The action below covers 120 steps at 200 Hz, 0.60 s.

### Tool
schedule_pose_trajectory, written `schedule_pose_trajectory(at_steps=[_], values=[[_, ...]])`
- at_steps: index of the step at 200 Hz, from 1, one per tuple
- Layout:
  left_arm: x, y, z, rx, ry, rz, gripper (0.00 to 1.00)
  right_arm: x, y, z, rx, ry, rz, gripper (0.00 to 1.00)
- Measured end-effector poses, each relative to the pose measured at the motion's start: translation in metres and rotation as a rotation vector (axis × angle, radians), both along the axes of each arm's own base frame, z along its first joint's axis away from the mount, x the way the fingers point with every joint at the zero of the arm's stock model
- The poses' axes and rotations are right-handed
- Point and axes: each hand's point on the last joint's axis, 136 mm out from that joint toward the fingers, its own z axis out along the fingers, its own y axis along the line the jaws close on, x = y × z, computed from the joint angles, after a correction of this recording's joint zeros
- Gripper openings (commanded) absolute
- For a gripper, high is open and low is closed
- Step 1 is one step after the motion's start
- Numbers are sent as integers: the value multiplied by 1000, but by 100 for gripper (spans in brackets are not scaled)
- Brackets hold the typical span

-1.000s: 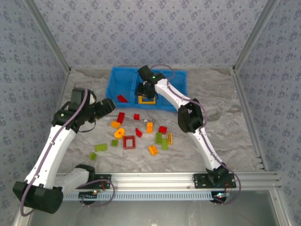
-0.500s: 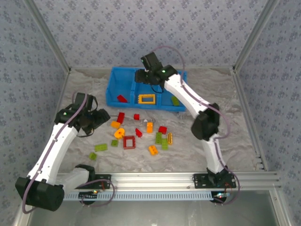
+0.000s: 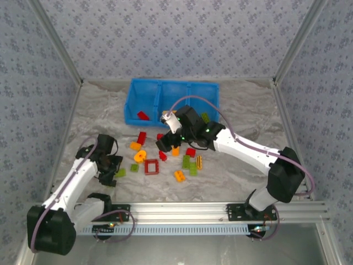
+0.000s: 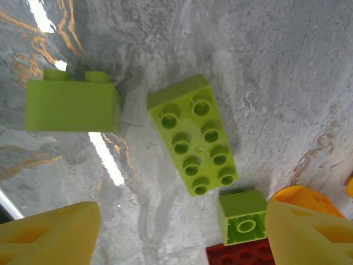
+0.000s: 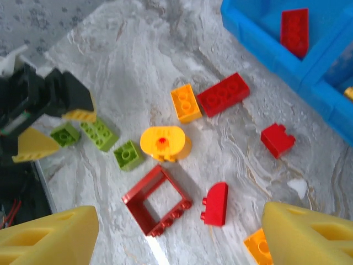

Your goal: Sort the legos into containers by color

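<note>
Binned: red brick [image 3: 143, 115], green brick [image 3: 205, 117] in blue bin [image 3: 174, 81].
Loose on worktop [image 3: 99, 110]: roughly fifteen legos [image 3: 151, 167].
Left pincer [image 4: 182, 223]: apart, empty.
Right pincer [image 5: 176, 229]: apart, empty.

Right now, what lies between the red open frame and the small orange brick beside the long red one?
A rounded orange piece with a red dot lies between the red frame and the small orange brick, seen in the right wrist view.
</note>
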Motion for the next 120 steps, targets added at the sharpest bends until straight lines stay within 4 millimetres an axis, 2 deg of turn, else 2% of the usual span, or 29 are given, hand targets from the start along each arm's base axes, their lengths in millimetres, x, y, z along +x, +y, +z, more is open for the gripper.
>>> schedule_pose_trajectory(at_steps=[50,92,120], values=[[14,-5,-13,-2,28,153,74,1,-9,20,39,-44,9,80],[20,-6,-31,21,85,181,65,9,-15,21,47,-43,-10,80],[20,-5,-35,30,91,187,63,12,-18,23,50,-46,-20,80]])
